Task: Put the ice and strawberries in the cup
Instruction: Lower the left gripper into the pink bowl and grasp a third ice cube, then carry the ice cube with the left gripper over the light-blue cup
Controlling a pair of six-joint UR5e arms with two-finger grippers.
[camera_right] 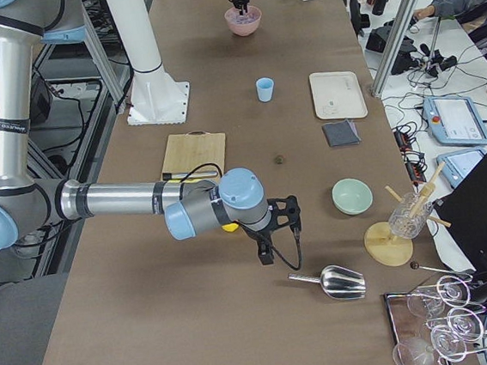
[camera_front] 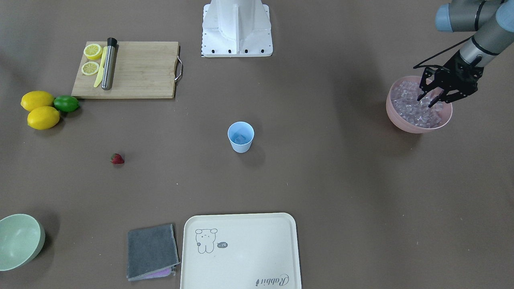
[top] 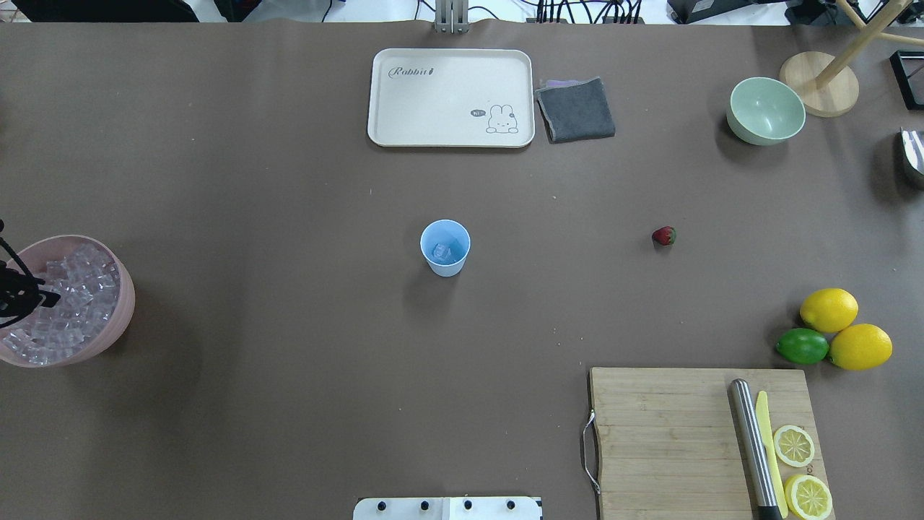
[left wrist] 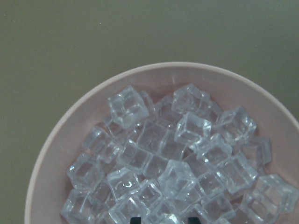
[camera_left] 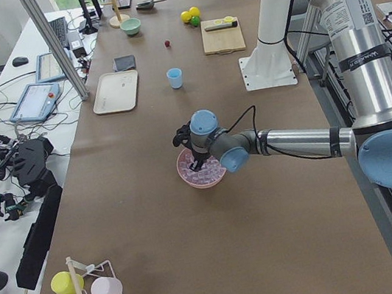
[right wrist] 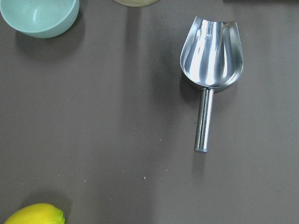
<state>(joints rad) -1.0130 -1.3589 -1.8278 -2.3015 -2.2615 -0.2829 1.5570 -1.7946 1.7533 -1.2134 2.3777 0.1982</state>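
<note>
Left gripper (camera_front: pixel 429 100), jaws partly closed, tips dipped among ice (left wrist: pixel 187 128) heaped in pink bowl (camera_front: pixel 401 120); cup (camera_front: pixel 241 142) stands mid-bench (camera_front: pixel 321 180), well apart, some ice inside; strawberry (camera_front: pixel 117 159) lies beyond; slick cubes may squirt free, or drop in transit; right gripper (camera_right: pixel 269 251): cannot tell jaw state.

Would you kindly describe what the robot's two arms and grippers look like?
Both arms are silver-grey tubes with light-blue caps on the joints. The left arm carries a white printed label, and a thin black cable runs to its wrist. The left gripper and right gripper are black and two-fingered. A black cable loops at the right arm wrist.
</note>
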